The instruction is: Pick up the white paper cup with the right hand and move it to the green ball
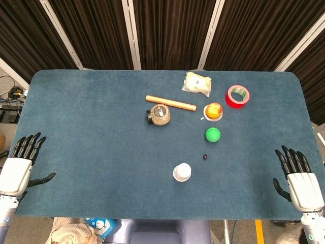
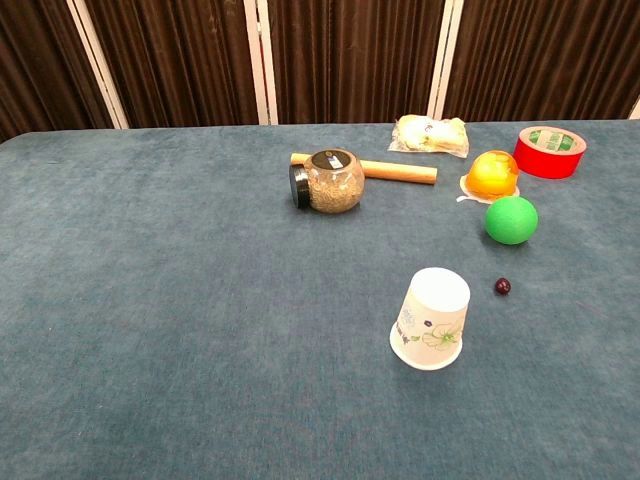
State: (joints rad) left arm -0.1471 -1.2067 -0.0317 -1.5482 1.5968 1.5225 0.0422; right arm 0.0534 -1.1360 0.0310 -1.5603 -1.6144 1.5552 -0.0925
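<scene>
The white paper cup [image 1: 182, 172] [image 2: 431, 318] stands upside down near the table's front edge, printed with a small plant pattern. The green ball [image 1: 213, 134] [image 2: 511, 220] lies behind it and to the right, apart from it. My right hand [image 1: 298, 177] hovers above the table's front right corner, fingers spread, holding nothing, far from the cup. At the front left corner my left hand [image 1: 20, 162] is likewise spread and empty. Neither hand shows in the chest view.
A small dark bead [image 1: 205, 156] [image 2: 502, 286] lies between cup and ball. Behind the ball sit an orange jelly cup [image 1: 213, 111], a red tape roll [image 1: 237, 96], a plastic bag [image 1: 197, 83], a wooden stick [image 1: 170, 102] and a glass jar [image 1: 160, 115] on its side.
</scene>
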